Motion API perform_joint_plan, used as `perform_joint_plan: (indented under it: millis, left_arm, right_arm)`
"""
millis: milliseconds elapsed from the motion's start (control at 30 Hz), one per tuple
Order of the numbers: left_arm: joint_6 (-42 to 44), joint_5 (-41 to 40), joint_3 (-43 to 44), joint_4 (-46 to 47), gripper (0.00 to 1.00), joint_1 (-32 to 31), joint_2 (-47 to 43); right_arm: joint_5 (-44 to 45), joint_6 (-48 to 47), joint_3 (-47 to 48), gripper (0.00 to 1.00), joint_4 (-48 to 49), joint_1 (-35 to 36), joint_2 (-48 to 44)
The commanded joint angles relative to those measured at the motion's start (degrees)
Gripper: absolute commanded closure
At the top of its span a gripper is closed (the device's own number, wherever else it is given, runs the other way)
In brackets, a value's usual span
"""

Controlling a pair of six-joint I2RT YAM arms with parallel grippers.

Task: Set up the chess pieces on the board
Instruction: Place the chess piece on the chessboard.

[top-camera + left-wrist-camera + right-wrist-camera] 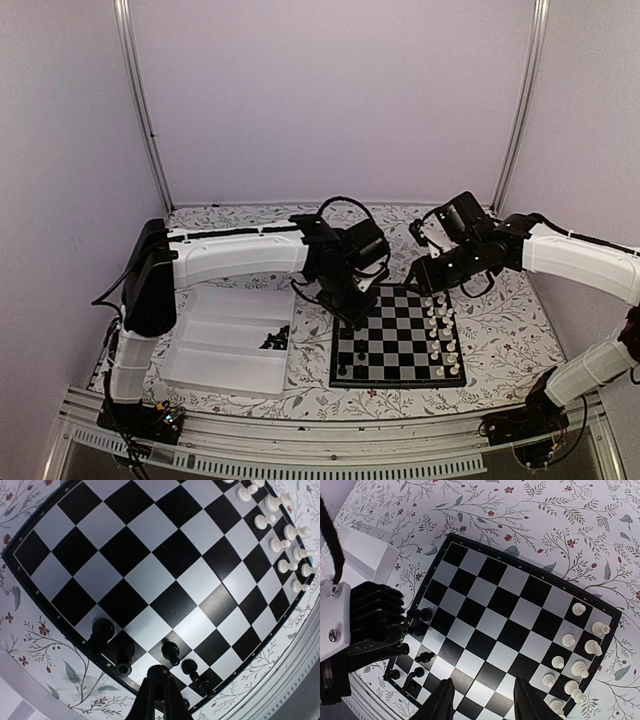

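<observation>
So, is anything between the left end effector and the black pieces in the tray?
Nothing visible. The left end effector hovers at the chessboard edge; the black chess pieces lie in the white tray alongside, only its low wall between.

Your left arm wears a long white plastic shell, smooth and rounded, with a black line running along its top edge. You'll find a blocky black joint housing at its outer end and a black motor cluster at the wrist, topped by a looping black cable. From the right wrist camera, that cluster shows you black ribbed fins and a white plate carrying two small silver screws. Your right arm has a matching white shell joined to black links. The left gripper and the right gripper both have matte black, tapered fingers. A small circuit board with coloured lights marks the left base.
</observation>
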Motion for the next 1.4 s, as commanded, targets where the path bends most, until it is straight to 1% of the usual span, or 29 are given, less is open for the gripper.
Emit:
perform_joint_plan:
  millis: [0,333,567,967,1167,1367]
  left_arm:
    - [0.4,-0.2,3.3,-0.7,0.97,-0.4,1.4]
    - [0.7,0.6,7.5,-2.5,0.97,-0.7,6.6]
    - [1.7,-1.5,9.2,-3.5,0.97,-1.0,8.5]
    - [1.9,0.1,9.1,-3.3,0.96,-0.9,10.0]
    - [1.8,0.0,9.1,-3.2,0.91,-0.9,10.4]
    - [1.9,-0.3,9.2,-2.9,0.91,-0.9,10.5]
  right_arm:
    - [0.4,0.9,-2.2,0.57,0.2,-0.3,-3.0]
    - [-0.1,1.1,-3.5,0.57,0.6,-0.3,-4.3]
    - [-0.2,1.2,-4.9,0.57,1.0,-0.3,-5.3]
    - [-0.8,0.6,-4.5,0.57,1.4,-0.2,-4.6]
    - [-1.1,0.2,-3.6,0.57,1.7,-0.3,-3.4]
    - [-1.4,0.1,-3.3,0.57,1.8,-0.4,-2.8]
